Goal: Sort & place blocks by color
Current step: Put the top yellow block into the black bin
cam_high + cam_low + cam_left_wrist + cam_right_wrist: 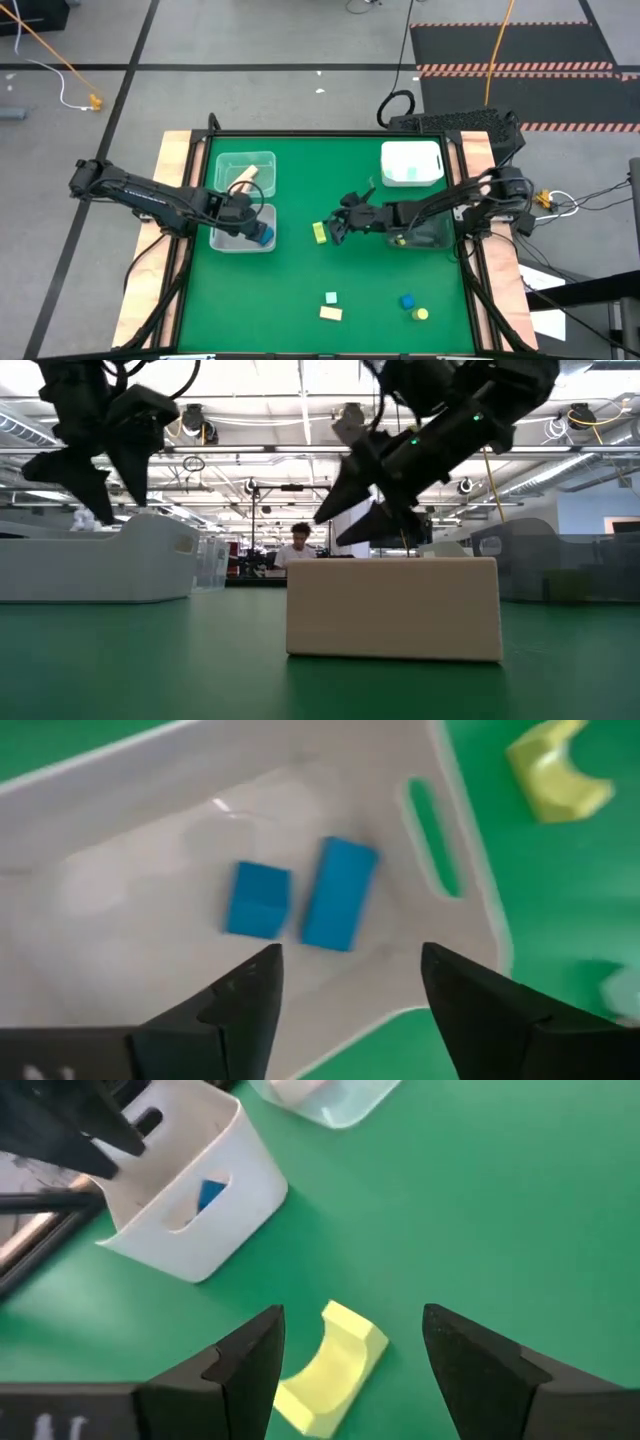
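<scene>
Left pincer [345, 982] hangs released over the white bin [450, 780], two blue blocks [338, 892] lying inside. Right pincer [350, 1342], spread and empty, hovers above the yellow arch block [330, 1365] mid-counter [300, 290]; next, descend and clamp it.

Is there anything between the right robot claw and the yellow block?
No. In the right wrist view only bare green table lies between the open right gripper and the yellow block, which sits just ahead of its fingers.
</scene>
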Controlling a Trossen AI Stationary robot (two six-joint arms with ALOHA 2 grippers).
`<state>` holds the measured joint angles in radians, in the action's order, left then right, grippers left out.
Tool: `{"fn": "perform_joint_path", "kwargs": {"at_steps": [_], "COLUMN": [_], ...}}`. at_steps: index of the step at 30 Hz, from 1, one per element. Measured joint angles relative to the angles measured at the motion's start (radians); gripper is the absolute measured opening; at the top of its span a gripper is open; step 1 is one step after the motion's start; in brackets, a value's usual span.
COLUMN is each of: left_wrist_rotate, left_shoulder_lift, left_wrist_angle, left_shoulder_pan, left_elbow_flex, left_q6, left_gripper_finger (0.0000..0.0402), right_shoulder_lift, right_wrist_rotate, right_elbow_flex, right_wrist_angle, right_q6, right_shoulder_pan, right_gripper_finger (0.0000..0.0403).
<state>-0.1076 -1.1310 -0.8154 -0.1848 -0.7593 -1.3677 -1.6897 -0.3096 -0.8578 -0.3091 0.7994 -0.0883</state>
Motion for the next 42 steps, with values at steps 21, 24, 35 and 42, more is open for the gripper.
{"fn": "perform_joint_path", "kwargs": {"at_steps": [21,24,35,42], "left_wrist_rotate": [0.003,0.002,0.001,0.000], "left_shoulder_lift": [0.097,0.100,0.098,0.098], "left_wrist_angle": [0.609,0.613,0.611,0.611], "left_shoulder_pan": [-0.026,-0.026,-0.026,-0.026], "left_elbow_flex": [-0.002,-0.002,-0.002,-0.002], "left_q6": [0.117,0.117,0.110,0.113], "left_gripper_finger": [0.0255,0.0255,0.0255,0.0255], "right_shoulder_lift": [-0.106,-0.126,-0.267,-0.334], "right_wrist_rotate": [0.211,0.206,0.200,0.151], "right_elbow_flex": [-0.094,-0.084,-0.083,-0.086], "right_wrist_angle": [0.070,0.017,-0.130,-0.215], "right_q6": [-0.807,-0.859,-0.865,-0.830], "right_shoulder_pan": [-0.069,-0.062,-0.062,-0.061], "right_gripper_finger": [0.0228,0.0228,0.0205,0.0120]}}
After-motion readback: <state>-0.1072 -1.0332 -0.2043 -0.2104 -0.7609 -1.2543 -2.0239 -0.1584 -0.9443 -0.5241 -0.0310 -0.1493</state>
